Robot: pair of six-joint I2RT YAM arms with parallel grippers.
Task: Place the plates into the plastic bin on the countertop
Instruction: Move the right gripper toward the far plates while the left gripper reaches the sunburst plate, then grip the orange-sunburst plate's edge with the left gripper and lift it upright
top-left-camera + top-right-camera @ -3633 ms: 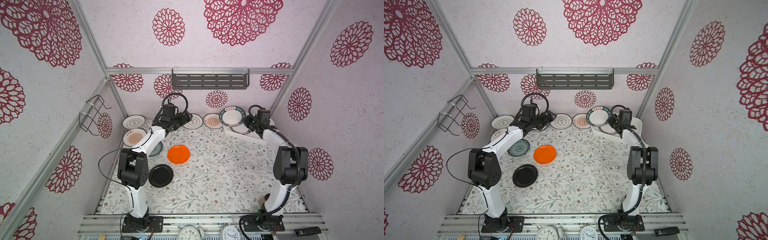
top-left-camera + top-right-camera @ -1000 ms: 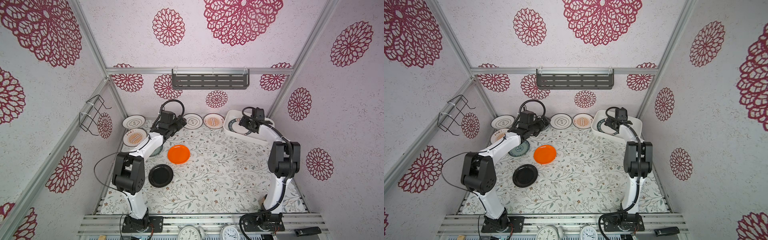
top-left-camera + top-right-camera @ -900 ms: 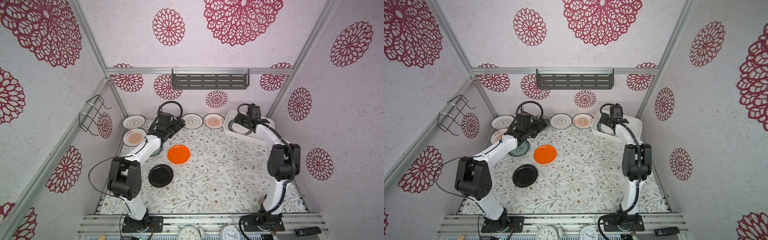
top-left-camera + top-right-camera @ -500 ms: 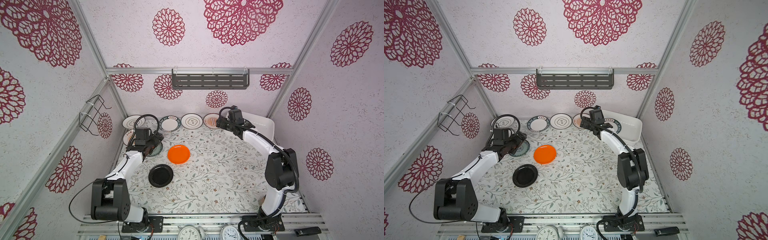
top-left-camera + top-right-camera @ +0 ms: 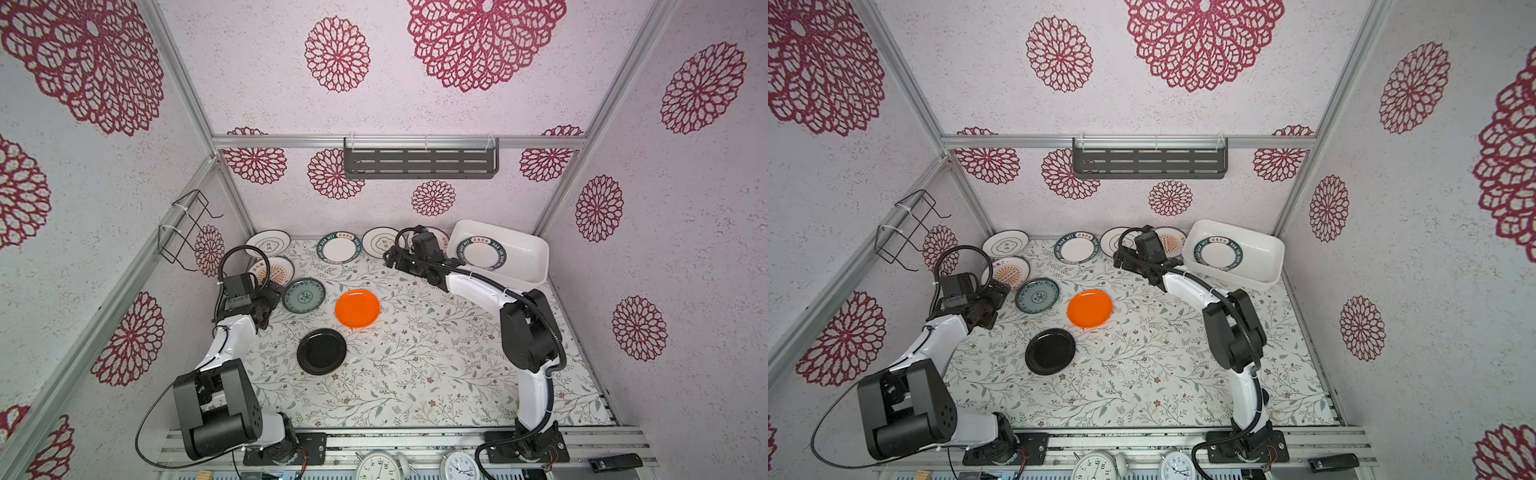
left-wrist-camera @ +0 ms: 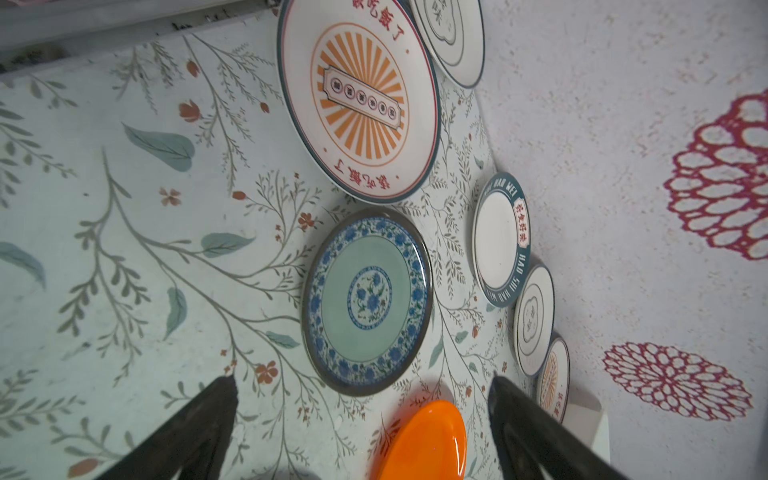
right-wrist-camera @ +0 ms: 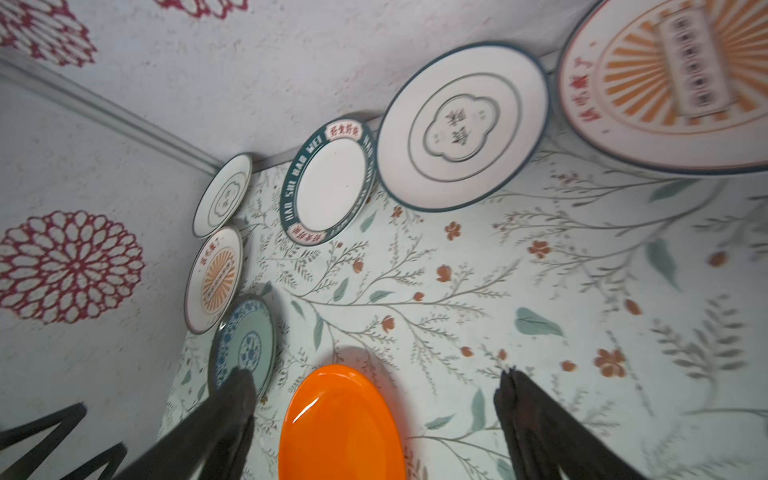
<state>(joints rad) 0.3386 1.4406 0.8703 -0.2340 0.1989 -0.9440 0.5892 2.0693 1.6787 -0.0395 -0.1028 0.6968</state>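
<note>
Right pincer [image 5: 390, 258]: gapes wide, grips nothing, hangs near back edge of countertop [image 5: 436, 353]. Left pincer [image 5: 268, 300]: gapes too, empty, near left edge. Bin [image 5: 525, 254]: sits in back right corner, holds one green-rimmed plate [image 5: 481, 254].

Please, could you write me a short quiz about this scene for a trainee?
1. Which plate lies in the bin? A orange, B teal, C green-rimmed.
2. True or false: the left gripper holds the teal plate.
3. Which plate lies nearest the front edge of the countertop?
Key: 1 C; 2 false, it is open and empty; 3 the black plate.
</note>
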